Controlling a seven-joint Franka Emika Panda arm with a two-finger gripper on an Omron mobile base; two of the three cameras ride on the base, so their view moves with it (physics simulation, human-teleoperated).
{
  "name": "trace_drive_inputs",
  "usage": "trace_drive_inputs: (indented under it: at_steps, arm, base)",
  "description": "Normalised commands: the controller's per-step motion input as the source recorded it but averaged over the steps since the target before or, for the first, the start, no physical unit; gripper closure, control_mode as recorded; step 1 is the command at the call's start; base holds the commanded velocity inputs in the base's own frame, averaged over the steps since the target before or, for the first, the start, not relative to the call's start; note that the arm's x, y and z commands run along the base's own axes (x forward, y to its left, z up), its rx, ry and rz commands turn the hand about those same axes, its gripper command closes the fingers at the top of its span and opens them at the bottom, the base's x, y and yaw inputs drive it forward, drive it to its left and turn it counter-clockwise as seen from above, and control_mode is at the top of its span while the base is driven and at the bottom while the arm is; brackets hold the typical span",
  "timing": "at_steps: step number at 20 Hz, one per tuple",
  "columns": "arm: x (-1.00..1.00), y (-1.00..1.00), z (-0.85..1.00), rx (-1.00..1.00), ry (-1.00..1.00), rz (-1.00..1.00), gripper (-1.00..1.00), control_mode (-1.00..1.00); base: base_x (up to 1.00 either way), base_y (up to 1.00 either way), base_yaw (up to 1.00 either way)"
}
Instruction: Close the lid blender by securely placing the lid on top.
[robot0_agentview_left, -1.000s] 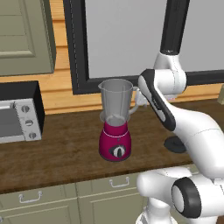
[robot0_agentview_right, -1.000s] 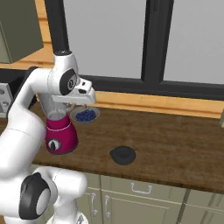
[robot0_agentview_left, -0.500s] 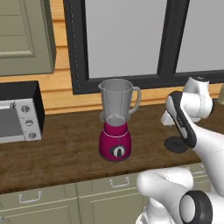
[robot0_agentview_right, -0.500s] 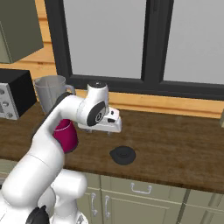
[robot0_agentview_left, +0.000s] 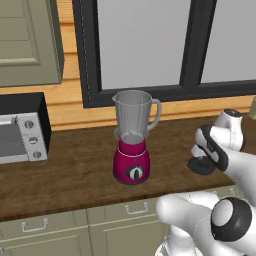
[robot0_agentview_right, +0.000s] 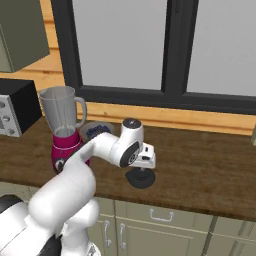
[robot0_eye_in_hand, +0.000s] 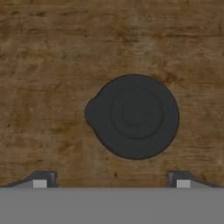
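The blender stands upright on the wooden counter, a magenta base under a clear grey jar with an uncovered mouth; it appears again at the left. The lid, a round black disc with a low knob, lies flat on the counter well to the right of the blender. My gripper hangs just above the lid, pointing straight down, open, its fingertips wide apart and touching nothing. From the right base view the hand sits directly over the lid.
A black-and-silver toaster oven stands at the counter's left end. A shallow bowl rests behind the blender. A dark-framed window backs the counter, and cabinet drawers run below its front edge.
My arm swung from beside the blender jar rightward and down until it stood over the lid. The jaws opened wider. Blender and lid stayed where they were.
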Motion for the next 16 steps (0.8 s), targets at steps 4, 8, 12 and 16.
trace_drive_inputs:
  at_steps: [4,8,12,16]
  arm:
    - [0.33,-0.03,-0.52,0.00,0.06,-0.01,-1.00,-1.00]
    - [0.19,-0.19,-0.58,0.00,0.04,-0.02,-1.00,-1.00]
    - [0.16,-0.15,-0.44,0.01,0.02,-0.05,-1.00,-1.00]
    - [0.29,-0.01,-0.22,0.00,0.00,-0.08,-1.00,-1.00]
  base:
    - [0.00,0.00,0.00]
    - [0.00,0.00,0.00]
    - [0.00,0.00,0.00]
    - [0.00,0.00,0.00]
